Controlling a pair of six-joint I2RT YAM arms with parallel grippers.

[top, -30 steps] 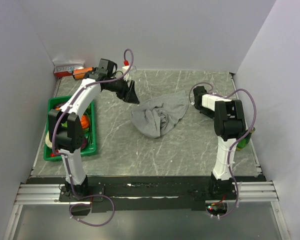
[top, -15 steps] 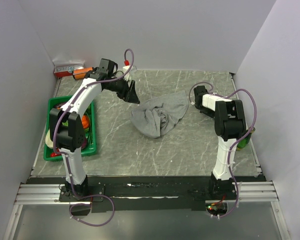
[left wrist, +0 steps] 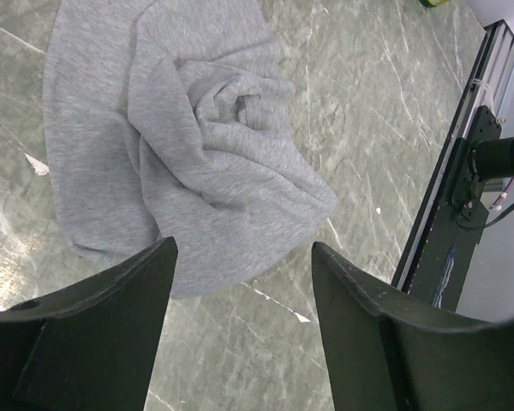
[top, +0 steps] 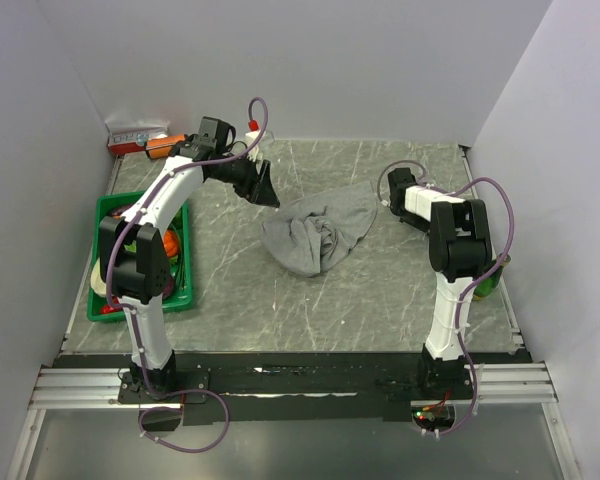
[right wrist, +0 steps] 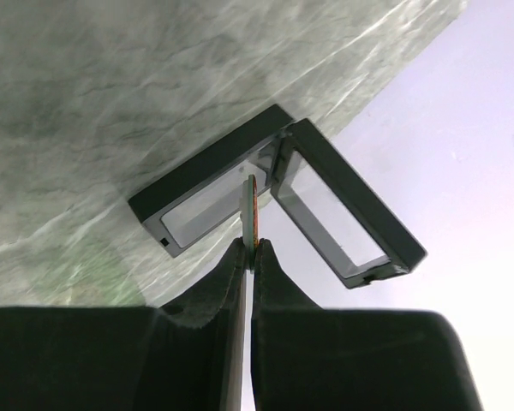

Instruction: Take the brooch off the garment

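- Top external view: nearest the arm bases, a green crate [top: 189, 260] sits at the surface's left edge.
- Mid-surface, the garment [top: 320, 232] lies in a rumpled heap.
- Above its far-left end the left gripper [top: 264, 187] hovers, jaws wide and empty.
- Off the cloth's right end, the right gripper [right wrist: 250, 248] pinches the brooch [right wrist: 249, 210], seen edge-on, before an open black case [right wrist: 210, 163].

White-and-black arms [top: 165, 195], looping purple cables [top: 264, 118], black claw fingers [left wrist: 94, 334]
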